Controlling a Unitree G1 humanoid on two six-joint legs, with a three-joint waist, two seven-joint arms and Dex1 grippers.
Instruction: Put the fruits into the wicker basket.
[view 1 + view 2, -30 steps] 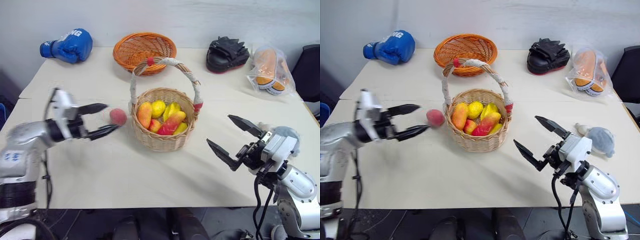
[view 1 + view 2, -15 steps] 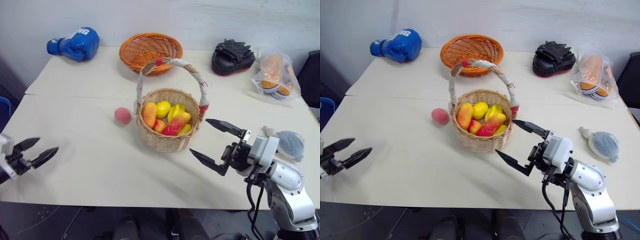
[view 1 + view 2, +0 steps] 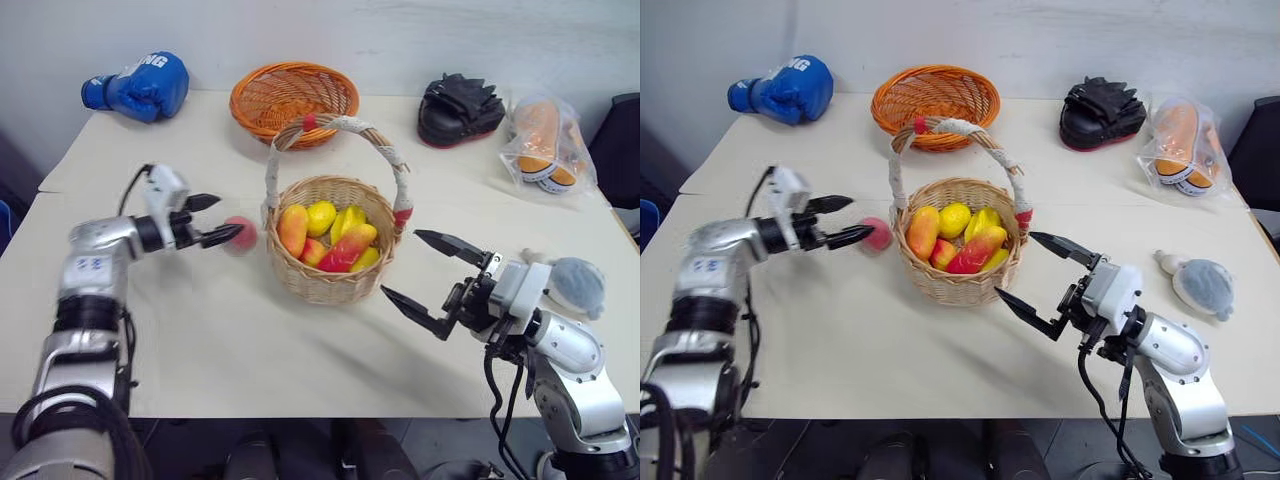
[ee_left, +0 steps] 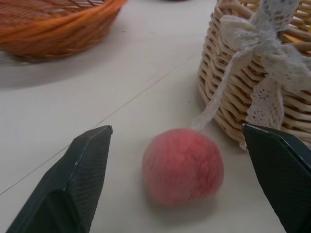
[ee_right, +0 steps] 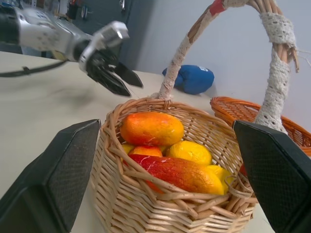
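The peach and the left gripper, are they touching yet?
Apart. In the left wrist view the peach sits on the table between the open left gripper, with bare table on both sides.

the desk [image 3: 250,350] is pale cream. the wicker basket [image 3: 330,280] is tan woven cane, its arched handle wrapped in white lace with red ends. inside lie orange-yellow mangoes [image 3: 291,228] with a red blush and a yellow lemon-like fruit [image 3: 321,216]. the peach [image 3: 241,234] beside it is fuzzy pink-red. the shallow bowl [image 3: 292,100] is bright orange weave. the boxing glove [image 3: 138,88] is blue with white lettering. the pad [image 3: 456,108] is black with a red edge. the plush toy [image 3: 1202,283] is grey-blue. both end effector finger pairs are black on silver arms.
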